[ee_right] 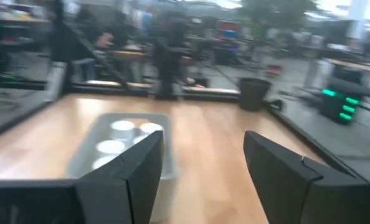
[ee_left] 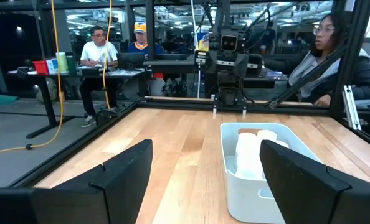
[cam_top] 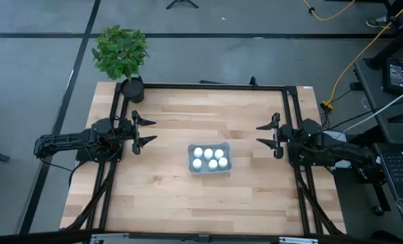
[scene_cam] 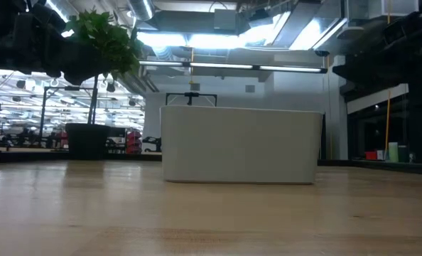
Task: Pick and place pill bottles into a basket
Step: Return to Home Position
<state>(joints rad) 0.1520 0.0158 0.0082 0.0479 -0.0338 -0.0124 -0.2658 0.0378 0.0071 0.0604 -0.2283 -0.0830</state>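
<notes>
The sorting looks done. All six bottles (cam_top: 209, 158) stand upright in two rows of three inside the basket (cam_top: 190, 157), which sits on the table (cam_top: 188, 200) near its middle, and no bottle stands loose on the wood. The step in hand, as I judge it, is parking the arms. The left gripper (cam_top: 152, 131) is on one side of the basket and the right gripper (cam_top: 258, 134) on the other, each well apart from it and pointing towards it. Both are spread wide and hold nothing. The next move calls for little: fold each arm away to its rest pose without swinging across the basket or nudging it, since it is light and would slide easily.

The table top is pale wood in glued strips, smooth with a slight sheen. The basket is a low rectangular tub of milky grey-blue plastic with rounded corners and thin, slightly see-through walls; from table height it reads as a plain pale block. The bottles are small white plastic cylinders with round, flat white caps, packed close enough to fill the basket. The fingers (ee_left: 126, 180) are dark, flat, angular plates with a matte finish. A black frame (cam_top: 208, 86) of straight bars runs around the table. At the far left corner stands a round black pot (cam_top: 132, 89) with a bushy green plant (cam_top: 120, 49). Beyond the table lie desks and seated people (ee_left: 98, 53).
</notes>
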